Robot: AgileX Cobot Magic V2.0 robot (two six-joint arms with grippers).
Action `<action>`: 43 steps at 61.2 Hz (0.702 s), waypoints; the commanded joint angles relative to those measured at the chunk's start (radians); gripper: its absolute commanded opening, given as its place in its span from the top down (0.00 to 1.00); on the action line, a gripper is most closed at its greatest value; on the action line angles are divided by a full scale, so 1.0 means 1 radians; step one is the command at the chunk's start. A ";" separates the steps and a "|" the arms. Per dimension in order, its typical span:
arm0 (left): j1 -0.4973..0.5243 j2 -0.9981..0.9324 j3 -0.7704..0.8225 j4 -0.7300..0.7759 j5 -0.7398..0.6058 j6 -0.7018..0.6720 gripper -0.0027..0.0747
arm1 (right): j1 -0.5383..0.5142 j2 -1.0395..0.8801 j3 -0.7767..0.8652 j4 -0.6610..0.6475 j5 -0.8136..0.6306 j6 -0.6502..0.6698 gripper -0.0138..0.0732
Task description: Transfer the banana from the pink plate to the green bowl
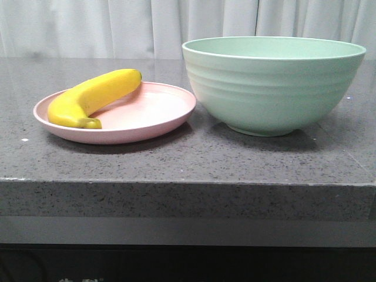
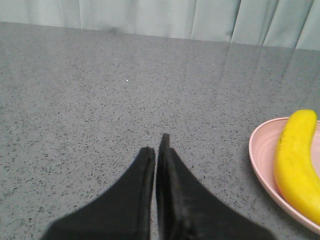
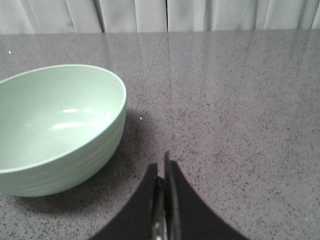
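Note:
A bright yellow banana (image 1: 94, 97) lies across the left half of the pink plate (image 1: 153, 114), its greenish stub end toward the front. Right beside the plate stands the tall ridged green bowl (image 1: 273, 82), with nothing showing inside it (image 3: 55, 125). Neither arm shows in the front view. My left gripper (image 2: 156, 145) is shut with nothing in it over bare counter, with the plate's rim (image 2: 260, 165) and the banana (image 2: 297, 160) off to one side. Over the counter beside the bowl, my right gripper (image 3: 162, 167) is shut on nothing too.
The things stand on a dark grey speckled stone counter (image 1: 176, 158) whose front edge runs across the front view. Pale curtains (image 1: 147, 23) hang behind the counter.

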 commanded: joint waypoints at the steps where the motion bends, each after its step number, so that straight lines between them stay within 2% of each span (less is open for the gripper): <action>1: -0.001 0.010 -0.037 -0.008 -0.101 -0.001 0.67 | -0.002 0.016 -0.039 -0.008 -0.071 0.002 0.69; 7: -0.001 0.010 -0.037 -0.008 -0.101 -0.001 0.34 | -0.002 0.016 -0.039 -0.017 -0.071 0.002 0.38; 11: -0.001 0.010 -0.037 -0.025 -0.101 -0.001 0.23 | -0.002 0.016 -0.039 -0.017 -0.071 0.002 0.23; 14: -0.001 0.010 -0.037 -0.068 -0.094 -0.001 0.20 | -0.002 0.016 -0.039 -0.017 -0.072 0.002 0.16; 18: -0.003 0.012 -0.042 -0.104 -0.075 -0.001 0.21 | -0.002 0.016 -0.039 -0.017 -0.072 0.002 0.12; 26: -0.060 0.077 -0.136 -0.095 0.047 0.055 0.20 | -0.002 0.016 -0.039 -0.017 -0.072 0.002 0.12; 43: -0.278 0.475 -0.484 -0.093 0.235 0.073 0.21 | -0.002 0.016 -0.039 -0.017 -0.069 0.002 0.12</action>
